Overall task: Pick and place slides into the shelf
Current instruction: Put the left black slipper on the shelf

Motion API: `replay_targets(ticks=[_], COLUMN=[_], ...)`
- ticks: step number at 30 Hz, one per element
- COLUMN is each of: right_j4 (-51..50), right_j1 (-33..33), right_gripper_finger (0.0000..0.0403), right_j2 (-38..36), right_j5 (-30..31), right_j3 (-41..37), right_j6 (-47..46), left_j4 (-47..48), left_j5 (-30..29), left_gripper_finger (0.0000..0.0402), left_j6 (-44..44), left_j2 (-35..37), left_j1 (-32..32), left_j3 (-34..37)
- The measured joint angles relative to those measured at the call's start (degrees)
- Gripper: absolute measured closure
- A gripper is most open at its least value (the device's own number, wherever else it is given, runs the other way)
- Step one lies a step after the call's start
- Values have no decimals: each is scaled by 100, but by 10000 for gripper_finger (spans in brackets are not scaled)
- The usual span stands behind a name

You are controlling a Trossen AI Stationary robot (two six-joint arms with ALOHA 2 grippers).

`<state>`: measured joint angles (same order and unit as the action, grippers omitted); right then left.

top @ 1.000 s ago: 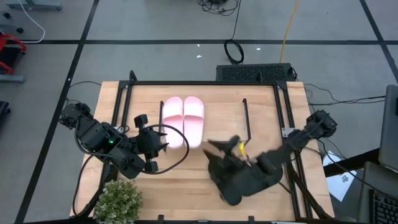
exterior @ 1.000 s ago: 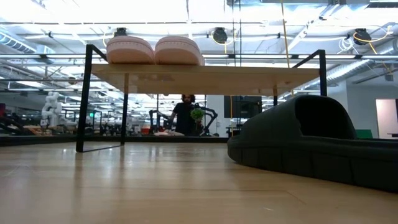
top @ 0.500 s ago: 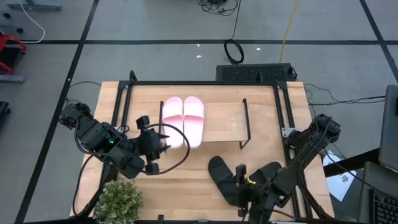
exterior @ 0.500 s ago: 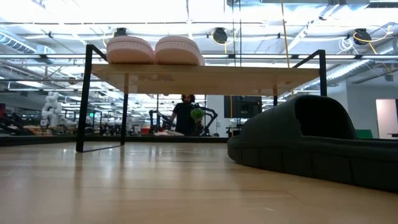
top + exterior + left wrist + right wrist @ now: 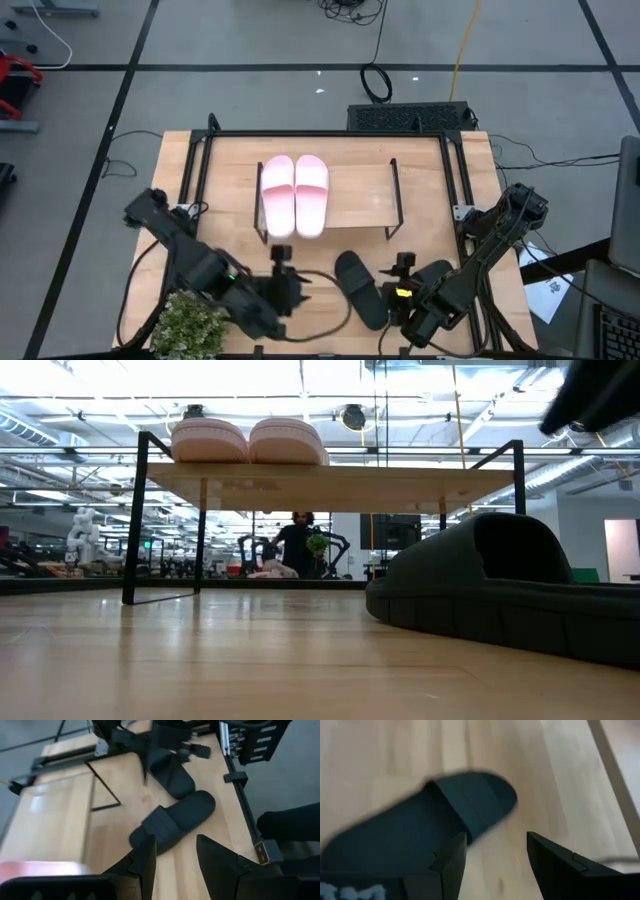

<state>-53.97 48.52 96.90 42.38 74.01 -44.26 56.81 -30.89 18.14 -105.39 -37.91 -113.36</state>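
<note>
Two pink slides lie side by side, soles down, on the left half of the shelf board; the low view shows these pink slides on top of the shelf. Two black slides lie on the table near the near edge: one black slide is in the open, the other partly under the right arm. My left gripper, open, hovers left of them; its wrist view shows both ahead of the left gripper. My right gripper is open above a black slide.
A potted plant stands at the table's near left corner, close to the left arm. The shelf's black legs stand just beyond the black slides. The shelf's right half is bare board. Cables trail from the left arm.
My left arm has swung from the table's left side toward the near edge and right, ending beside the black slides. My right gripper has drawn back from the shelf's front toward the near edge. The black slides now lie apart on the table.
</note>
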Motion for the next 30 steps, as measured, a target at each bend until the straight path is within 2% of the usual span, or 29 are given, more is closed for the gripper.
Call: replay_targets(ticks=[4, 9, 16, 20, 24, 30], right_j4=[-581, -618, -740, -783, -820, -848], right_j1=[18, 213, 736, 1056, 1296, 1513], right_gripper_finger=[204, 204, 204, 204, 204, 204], right_j2=[0, -2, -2, -2, -3, -4], right_j5=[-563, -1202, -1837, -1829, -1577, -1063], right_j3=[-4, -4, -4, -4, -4, -4], right_j6=[-730, -1302, -2413, -2788, -2924, -2915], left_j4=[-441, -1094, -1814, -2340, -2667, -2688], left_j5=[329, 724, 771, 1161, 1539, 1644], left_gripper_finger=[261, 261, 261, 261, 261, 261], left_j6=[-54, -312, -329, -504, -603, -619], left_j2=[-447, -809, -988, -1224, -1513, -1797], left_j1=[2, 29, 179, 343, 518, 643], left_j3=[2, 2, 2, 2, 2, 4])
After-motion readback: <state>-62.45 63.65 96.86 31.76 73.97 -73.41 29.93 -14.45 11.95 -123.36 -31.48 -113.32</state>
